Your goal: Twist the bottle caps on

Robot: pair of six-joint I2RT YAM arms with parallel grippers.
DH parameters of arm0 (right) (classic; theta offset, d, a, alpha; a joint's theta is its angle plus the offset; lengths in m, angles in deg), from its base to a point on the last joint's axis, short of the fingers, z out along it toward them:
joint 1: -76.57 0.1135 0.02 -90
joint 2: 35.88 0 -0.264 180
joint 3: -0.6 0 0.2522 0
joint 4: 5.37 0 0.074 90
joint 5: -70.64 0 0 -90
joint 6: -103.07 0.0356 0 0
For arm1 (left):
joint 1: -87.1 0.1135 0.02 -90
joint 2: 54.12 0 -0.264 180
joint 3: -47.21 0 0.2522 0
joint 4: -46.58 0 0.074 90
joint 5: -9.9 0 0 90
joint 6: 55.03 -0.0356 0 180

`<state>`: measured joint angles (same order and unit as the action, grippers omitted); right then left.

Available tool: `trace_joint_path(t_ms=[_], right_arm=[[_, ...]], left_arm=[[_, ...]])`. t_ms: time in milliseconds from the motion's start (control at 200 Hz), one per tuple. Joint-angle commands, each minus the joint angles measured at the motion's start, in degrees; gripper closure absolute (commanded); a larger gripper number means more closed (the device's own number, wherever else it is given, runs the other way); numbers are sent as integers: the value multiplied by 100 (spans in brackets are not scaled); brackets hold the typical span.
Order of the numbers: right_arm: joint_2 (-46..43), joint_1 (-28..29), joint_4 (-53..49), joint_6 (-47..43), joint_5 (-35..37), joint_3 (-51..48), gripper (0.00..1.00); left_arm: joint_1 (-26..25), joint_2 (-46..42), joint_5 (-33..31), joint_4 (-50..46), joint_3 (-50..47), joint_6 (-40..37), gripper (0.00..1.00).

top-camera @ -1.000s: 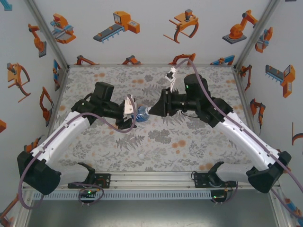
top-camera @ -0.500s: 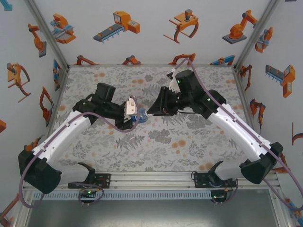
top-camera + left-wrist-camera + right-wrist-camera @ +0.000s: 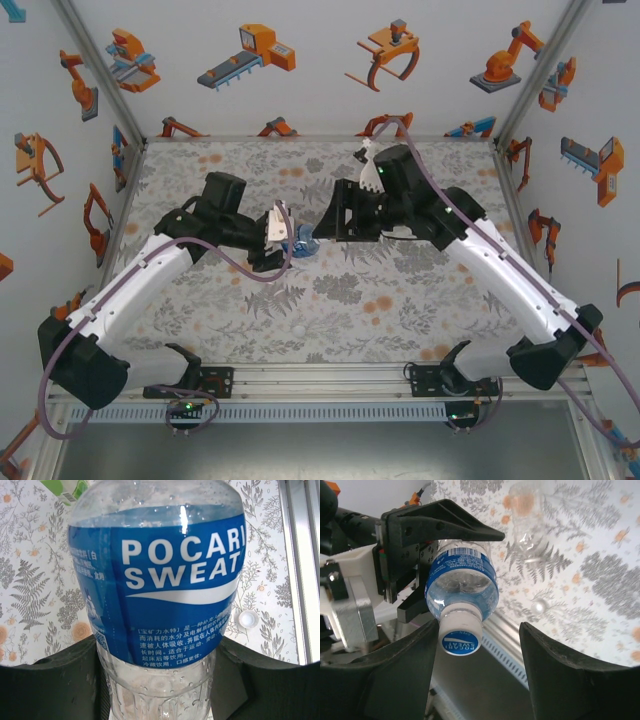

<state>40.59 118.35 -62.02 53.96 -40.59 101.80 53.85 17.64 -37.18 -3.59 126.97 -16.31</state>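
Observation:
My left gripper [image 3: 157,652] is shut on the lower body of the blue-label bottle [image 3: 165,575] and holds it off the table. In the top view the left gripper [image 3: 283,240] and the bottle [image 3: 303,241] sit mid-table, neck pointing at my right gripper [image 3: 322,232]. A white cap with a blue printed top [image 3: 461,636] sits on the bottle's neck. My right gripper [image 3: 477,626] stands open around that cap; its left finger [image 3: 415,655] is close against the cap's side and the right finger [image 3: 545,650] is well apart. A loose white cap [image 3: 248,618] lies on the table.
The green-tinted bottle [image 3: 65,487] lies beyond the held bottle. The plain clear bottle [image 3: 530,510] lies blurred on the patterned table, with a loose white cap [image 3: 538,607] near it.
The right gripper was shut at the bottle's neck and has now opened off the cap. Its wrist turned over the last second. The left gripper kept its hold.

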Motion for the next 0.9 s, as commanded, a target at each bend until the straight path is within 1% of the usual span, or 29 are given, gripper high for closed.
trace_joint_path(t_ms=[0,55,125,290,401,486,541,636,891], right_arm=[[-352,23,267,-1032,241,77,39],[-513,23,562,-1511,216,-27,39],[-730,23,972,-2323,-42,-184,40],[-1195,30,1733,-4555,-1129,-689,40],[-1390,48,1644,-6296,-2050,-880,40],[-1398,66,1333,-7321,-2285,-882,41],[-1357,67,1232,-7651,-2236,-885,42],[-1204,67,1079,-7920,-2090,-807,45],[-979,93,1134,-8017,-2095,-834,48]], left_arm=[[-14,-38,226,59,170,-56,100],[-14,-38,241,56,177,-50,100],[-14,-26,248,38,181,-60,100],[-14,-16,329,-29,192,-133,100],[-14,2,456,-94,206,-205,100],[-31,21,505,-158,212,-262,100],[-40,34,507,-212,232,-300,100],[-49,57,515,-297,266,-354,100],[-93,122,534,-426,303,-432,100]])
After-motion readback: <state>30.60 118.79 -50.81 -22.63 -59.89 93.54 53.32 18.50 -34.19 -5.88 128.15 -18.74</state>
